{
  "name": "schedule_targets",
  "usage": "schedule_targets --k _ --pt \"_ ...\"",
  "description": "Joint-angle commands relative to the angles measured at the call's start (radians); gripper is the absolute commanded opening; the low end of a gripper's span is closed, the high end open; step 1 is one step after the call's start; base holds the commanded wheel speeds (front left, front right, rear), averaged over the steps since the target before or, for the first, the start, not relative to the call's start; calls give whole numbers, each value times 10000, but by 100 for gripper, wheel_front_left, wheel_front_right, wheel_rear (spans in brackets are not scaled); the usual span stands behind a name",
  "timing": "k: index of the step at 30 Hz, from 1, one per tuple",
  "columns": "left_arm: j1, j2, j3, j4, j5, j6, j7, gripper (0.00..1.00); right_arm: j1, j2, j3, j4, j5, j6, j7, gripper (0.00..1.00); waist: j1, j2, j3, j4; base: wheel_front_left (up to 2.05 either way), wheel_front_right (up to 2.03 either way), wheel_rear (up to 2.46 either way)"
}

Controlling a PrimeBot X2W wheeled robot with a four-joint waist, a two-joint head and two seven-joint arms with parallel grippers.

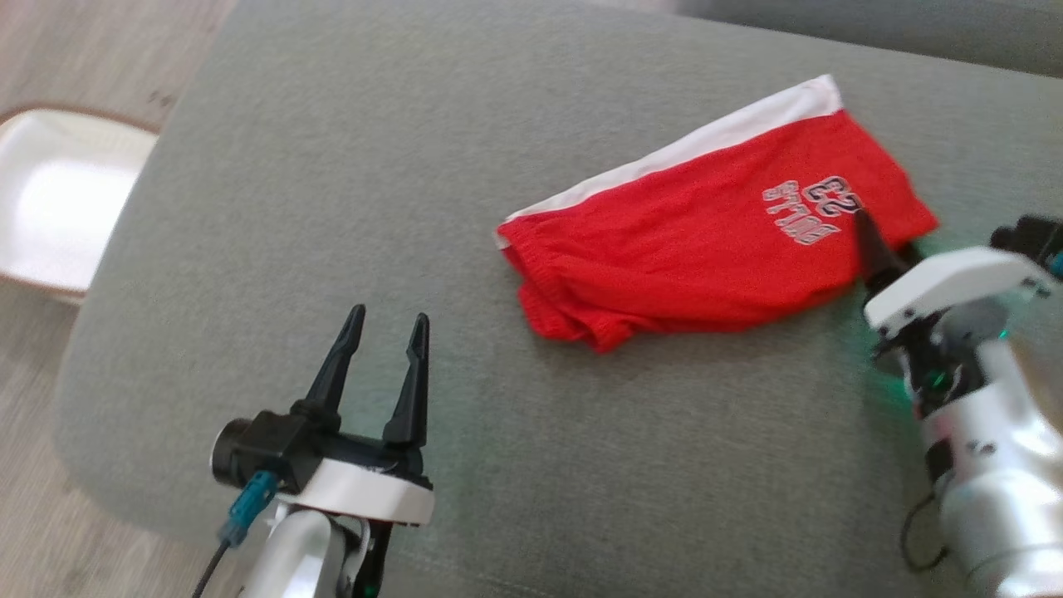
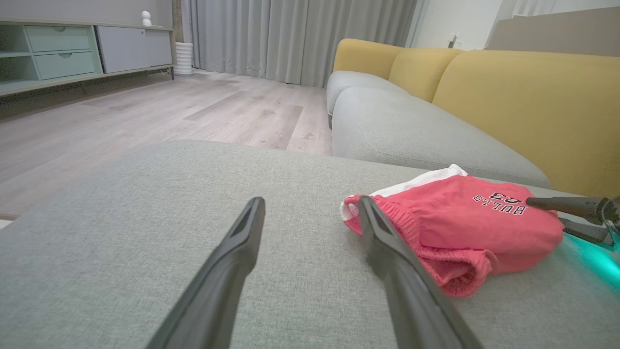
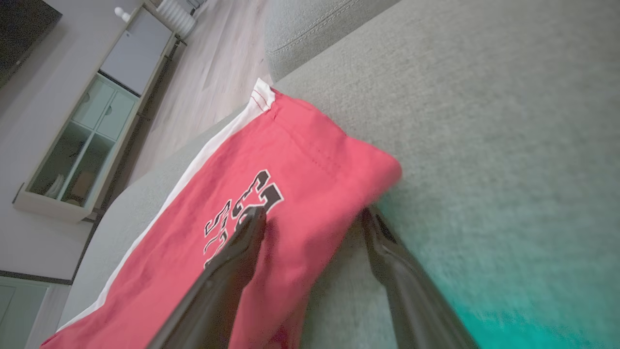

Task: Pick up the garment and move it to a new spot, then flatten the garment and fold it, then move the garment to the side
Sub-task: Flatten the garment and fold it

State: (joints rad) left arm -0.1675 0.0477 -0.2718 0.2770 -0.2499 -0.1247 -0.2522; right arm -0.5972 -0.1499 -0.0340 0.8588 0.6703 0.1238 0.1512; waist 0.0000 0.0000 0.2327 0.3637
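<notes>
Straddling the right-hand edge of the garment [image 1: 706, 241], the right hand [image 3: 314, 215] stood wide open with nothing in its grasp. One finger lay over the black-and-white print [image 1: 814, 208]. The other sat just off the red cloth, low against the grey cushion [image 1: 374, 166]. Whether either finger pressed on the fabric could not be told.

The left hand [image 1: 389, 316] was equally wide open and empty. It hovered over bare cushion, apart from the gathered waistband end [image 2: 407, 223] of the shorts. The garment itself lay toward the far right of the cushion as a compact, layered shape, with a white band [image 1: 706, 137] along its far edge.

Judging by that tidy shape, the folding looked done and the step in hand was probably the last one, taking the garment to the side. To do it well, the outer finger needed to go under the whole stack, not between layers, before the hand closed. Pinching the top layer alone would likely peel the fold open. A low carry, or a slide across the cushion, should keep the layers together. The left hand could take the waistband end so that the far half did not sag or trail.
</notes>
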Motion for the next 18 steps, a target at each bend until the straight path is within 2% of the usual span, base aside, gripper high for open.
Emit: schedule_targets --k 1,12,17,18 --pt "-448 28 193 -354 -122 -40 -95 100 -220 40 216 60 74 69 173 100 0 0 202 292 0 0 0" --pt "-735 27 -590 -318 -869 158 -95 100 -1389 -671 121 1968 -235 69 917 100 0 0 352 1243 0 0 0" --pt "-646 26 -556 -243 -1755 365 -95 100 -1683 -795 346 2508 -491 69 1037 100 0 0 322 1472 0 0 0" --pt "-656 26 -572 -214 -1735 373 -95 100 -1710 -817 407 2577 -536 69 1036 64 0 0 316 1509 0 0 0"
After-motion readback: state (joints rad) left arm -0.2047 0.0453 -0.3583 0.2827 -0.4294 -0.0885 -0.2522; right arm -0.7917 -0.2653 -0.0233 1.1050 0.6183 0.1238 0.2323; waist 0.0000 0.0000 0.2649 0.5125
